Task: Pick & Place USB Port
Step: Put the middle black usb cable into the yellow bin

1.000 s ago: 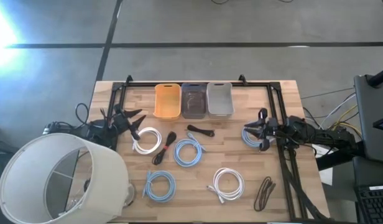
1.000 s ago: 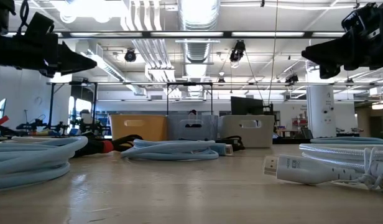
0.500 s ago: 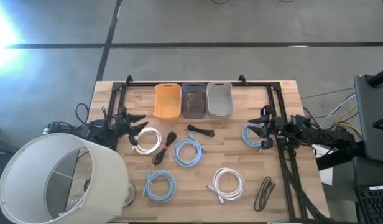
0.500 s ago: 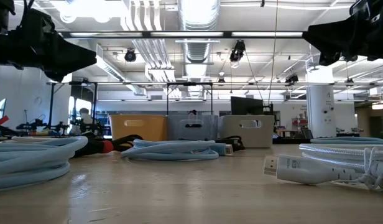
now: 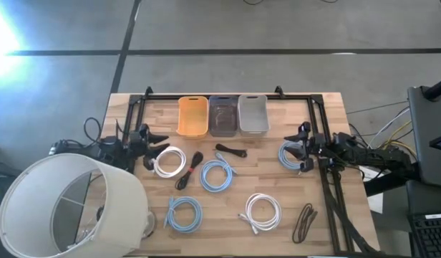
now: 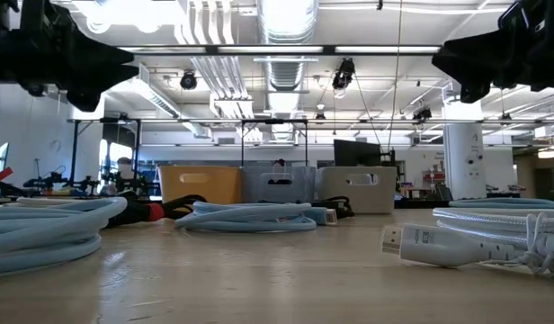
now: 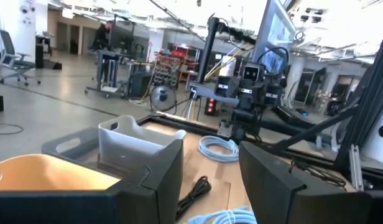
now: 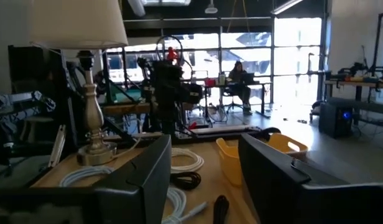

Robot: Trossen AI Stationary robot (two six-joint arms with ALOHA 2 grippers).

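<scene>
Several coiled cables lie flat on the wooden table: a white one (image 5: 170, 161), light blue ones (image 5: 218, 175) (image 5: 183, 213) (image 5: 289, 155), another white one (image 5: 262, 211), and dark ones (image 5: 191, 169) (image 5: 231, 150) (image 5: 303, 223). I cannot tell which one carries the USB port. My left gripper (image 5: 154, 141) hovers open at the table's left, beside the white coil. My right gripper (image 5: 301, 148) hovers open at the right, over the blue coil there. Both wrist views show an empty gap between the fingers (image 7: 210, 186) (image 8: 204, 180).
An orange bin (image 5: 193, 116), a dark bin (image 5: 223, 115) and a grey bin (image 5: 253, 114) stand in a row at the far edge. A black frame (image 5: 228, 95) runs around the table's back and sides. A white lampshade (image 5: 70, 208) covers the near left corner.
My left gripper has shifted slightly toward the table's near side, still beside the white coil. My right gripper has risen slightly. The cables have stayed where they were.
</scene>
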